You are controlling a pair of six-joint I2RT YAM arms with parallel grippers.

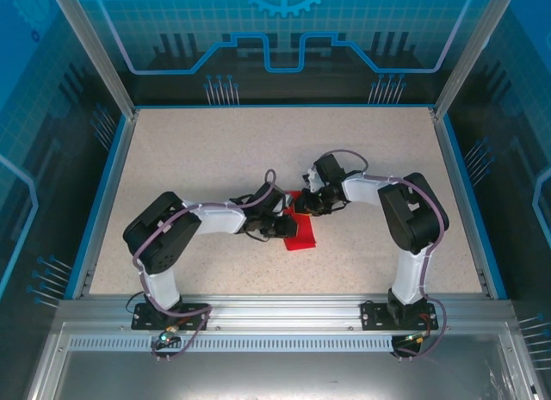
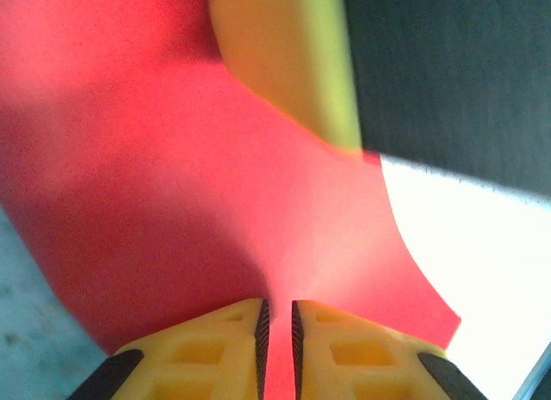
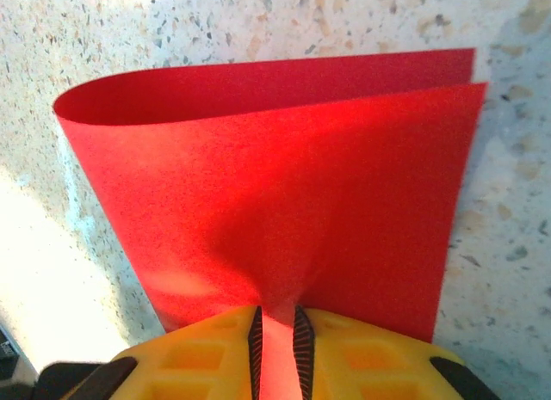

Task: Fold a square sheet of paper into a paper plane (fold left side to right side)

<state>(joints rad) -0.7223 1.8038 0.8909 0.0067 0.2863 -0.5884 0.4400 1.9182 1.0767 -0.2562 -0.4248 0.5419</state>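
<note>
The square sheet of paper point(image 1: 302, 236) is bright red and lies near the middle of the table, between the two arms. In the right wrist view the sheet point(image 3: 284, 176) is bent over on itself in a loose, rounded loop. The loop is at the left and the two free edges meet at the right. My right gripper point(image 3: 277, 321) is shut on the near part of it. My left gripper point(image 2: 277, 321) is nearly shut on top of the red sheet point(image 2: 189, 185), with no paper pinched between its pads. From above, the left gripper point(image 1: 287, 224) and the right gripper point(image 1: 309, 206) sit close together over the sheet.
A yellow finger point(image 2: 288, 64) of the other gripper and its dark body point(image 2: 448, 73) loom close in the left wrist view. The speckled tabletop point(image 1: 215, 150) has a blue rim and transparent walls around it. Both arm bases are bolted at the near edge.
</note>
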